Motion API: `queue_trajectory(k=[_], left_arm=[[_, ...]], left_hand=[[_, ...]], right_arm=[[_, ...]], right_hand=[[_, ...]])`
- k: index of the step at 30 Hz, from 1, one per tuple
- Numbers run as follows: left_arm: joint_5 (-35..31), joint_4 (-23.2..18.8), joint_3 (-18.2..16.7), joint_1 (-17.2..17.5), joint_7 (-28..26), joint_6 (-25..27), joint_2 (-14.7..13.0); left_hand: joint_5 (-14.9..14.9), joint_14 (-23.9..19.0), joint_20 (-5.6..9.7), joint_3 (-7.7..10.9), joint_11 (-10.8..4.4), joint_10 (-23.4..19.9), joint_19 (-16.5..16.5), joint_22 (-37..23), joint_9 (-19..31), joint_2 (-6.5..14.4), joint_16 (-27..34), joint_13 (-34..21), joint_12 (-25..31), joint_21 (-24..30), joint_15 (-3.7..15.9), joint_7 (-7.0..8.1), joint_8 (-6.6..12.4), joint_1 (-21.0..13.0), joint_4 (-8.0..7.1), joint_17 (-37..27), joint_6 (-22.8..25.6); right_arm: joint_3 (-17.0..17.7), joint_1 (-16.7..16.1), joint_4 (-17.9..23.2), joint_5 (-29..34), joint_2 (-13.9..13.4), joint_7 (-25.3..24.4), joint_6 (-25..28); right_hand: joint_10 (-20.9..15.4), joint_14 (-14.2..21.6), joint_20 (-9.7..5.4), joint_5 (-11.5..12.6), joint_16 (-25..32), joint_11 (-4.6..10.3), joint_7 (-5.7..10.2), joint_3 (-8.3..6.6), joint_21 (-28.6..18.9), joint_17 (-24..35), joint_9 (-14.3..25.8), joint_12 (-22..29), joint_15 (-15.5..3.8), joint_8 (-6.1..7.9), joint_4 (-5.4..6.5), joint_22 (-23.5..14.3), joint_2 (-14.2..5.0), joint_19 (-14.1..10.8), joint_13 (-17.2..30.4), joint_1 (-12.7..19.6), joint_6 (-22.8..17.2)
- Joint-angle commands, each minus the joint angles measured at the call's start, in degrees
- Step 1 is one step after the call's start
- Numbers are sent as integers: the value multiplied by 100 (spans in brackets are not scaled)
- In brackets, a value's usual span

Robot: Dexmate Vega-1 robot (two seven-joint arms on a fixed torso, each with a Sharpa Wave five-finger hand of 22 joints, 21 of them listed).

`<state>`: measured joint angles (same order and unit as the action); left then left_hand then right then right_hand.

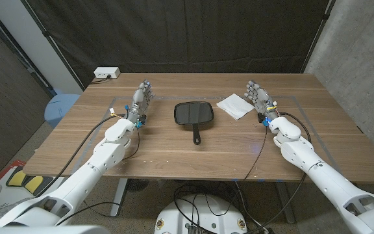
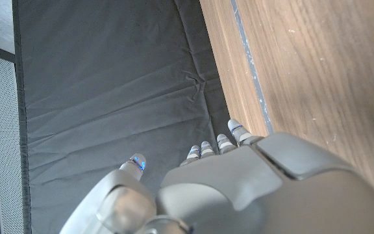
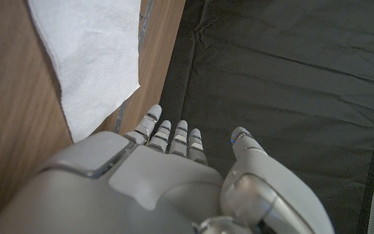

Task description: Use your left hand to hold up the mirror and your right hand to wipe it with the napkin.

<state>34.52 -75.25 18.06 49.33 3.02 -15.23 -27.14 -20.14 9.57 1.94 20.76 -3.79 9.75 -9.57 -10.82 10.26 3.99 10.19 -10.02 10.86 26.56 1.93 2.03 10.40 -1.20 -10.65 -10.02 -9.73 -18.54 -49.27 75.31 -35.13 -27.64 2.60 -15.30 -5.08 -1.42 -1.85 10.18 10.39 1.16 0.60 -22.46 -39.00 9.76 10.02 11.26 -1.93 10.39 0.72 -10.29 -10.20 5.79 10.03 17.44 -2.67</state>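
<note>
Both of our hands stand over the wooden table (image 1: 174, 153) with nothing in them, fingers extended and apart. Our left hand (image 1: 141, 101) sits toward the left side of the table, its fingers pointing toward the far edge; in the left wrist view we see the palm side of the same left hand (image 2: 252, 188) with its fingertips (image 2: 236, 130) straight and loosely spread near the table's edge, against the dark curtain (image 2: 109, 84). Our right hand (image 1: 260, 97) mirrors it on the right side, also holding nothing. The mirror (image 1: 194, 115) lies flat on the table between our two hands, well apart from the left one, its dark rounded-square face up and its black handle pointing toward us. The napkin (image 1: 235, 106), white and folded flat, lies just beside our right hand, between that hand and the mirror, near the mirror's right rim but not touching it as far as we can tell. In the right wrist view the napkin (image 3: 89, 58) lies off to the side of the fingers of our right hand (image 3: 154, 188). A white power strip (image 1: 106, 73) sits at the table's far left corner.
</note>
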Motion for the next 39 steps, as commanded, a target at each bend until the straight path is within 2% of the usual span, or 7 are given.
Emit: queue_trajectory(k=[1,9,12,14,18,30,39], left_arm=[[-771,-182,-855,246,453,417,630],[-1185,-321,-1294,377,731,621,968],[-1376,-462,-1386,457,767,770,1005],[-1513,-580,-1434,514,764,905,1009],[-1798,-804,-1500,626,747,1128,1000],[-2408,-1488,-1625,969,924,1765,825],[-2724,-1973,-1751,1268,1030,2014,705]], left_hand=[[-27,832,331,42,-31,937,-308,-7,9,617,45,-14,32,22,187,5,26,5,-7,-19,-1071],[-18,577,193,20,-66,747,-168,2,12,498,105,-15,89,54,37,96,71,-49,64,-13,-947],[5,455,140,-9,-132,685,-102,28,7,269,95,-15,89,38,7,259,82,-229,250,8,-873],[51,228,-48,-60,-220,574,26,42,5,-17,102,-18,97,23,-50,395,81,-510,506,12,-807],[123,-156,-219,-76,-185,323,165,43,12,-254,143,-27,139,-8,-156,509,134,-926,845,4,-594],[266,-737,-1029,-189,95,-69,563,5,54,-711,197,-57,180,-13,-279,354,214,-1601,1376,-51,-182],[343,-1367,-1165,-372,364,-648,1140,-3,97,-1032,358,-98,319,97,-132,28,299,-1817,1557,-108,230]], right_arm=[[690,-224,151,592,489,323,329],[1008,-309,265,922,750,504,503],[1094,-351,321,1012,817,547,555],[1142,-375,350,1058,861,576,583],[1219,-429,413,1142,932,615,637],[1337,-625,673,1311,1059,674,773],[1363,-830,979,1400,1097,629,869]], right_hand=[[-36,-35,-441,37,33,-4,-9,-36,-28,19,28,23,-130,34,-4,-21,-28,45,13,60,-36],[-34,-35,-436,38,32,-9,-6,-39,-21,18,27,21,-124,33,-1,-21,-25,42,13,64,-36],[-32,-32,-426,38,33,-9,-10,-40,-18,17,28,20,-120,32,0,-21,-23,41,13,66,-35],[-32,-32,-423,38,33,-9,-7,-41,-16,17,28,20,-123,32,0,-21,-21,41,13,67,-33],[-32,-26,-416,37,34,-13,-13,-41,-12,15,27,19,-119,31,-3,-20,-14,39,13,71,-31],[-31,-19,-405,35,32,-15,-11,-43,1,11,27,18,-110,31,-14,-19,2,33,13,86,-34],[-30,-20,-401,34,29,-12,-14,-46,9,10,27,16,-107,31,-20,-19,5,30,13,94,-35]])
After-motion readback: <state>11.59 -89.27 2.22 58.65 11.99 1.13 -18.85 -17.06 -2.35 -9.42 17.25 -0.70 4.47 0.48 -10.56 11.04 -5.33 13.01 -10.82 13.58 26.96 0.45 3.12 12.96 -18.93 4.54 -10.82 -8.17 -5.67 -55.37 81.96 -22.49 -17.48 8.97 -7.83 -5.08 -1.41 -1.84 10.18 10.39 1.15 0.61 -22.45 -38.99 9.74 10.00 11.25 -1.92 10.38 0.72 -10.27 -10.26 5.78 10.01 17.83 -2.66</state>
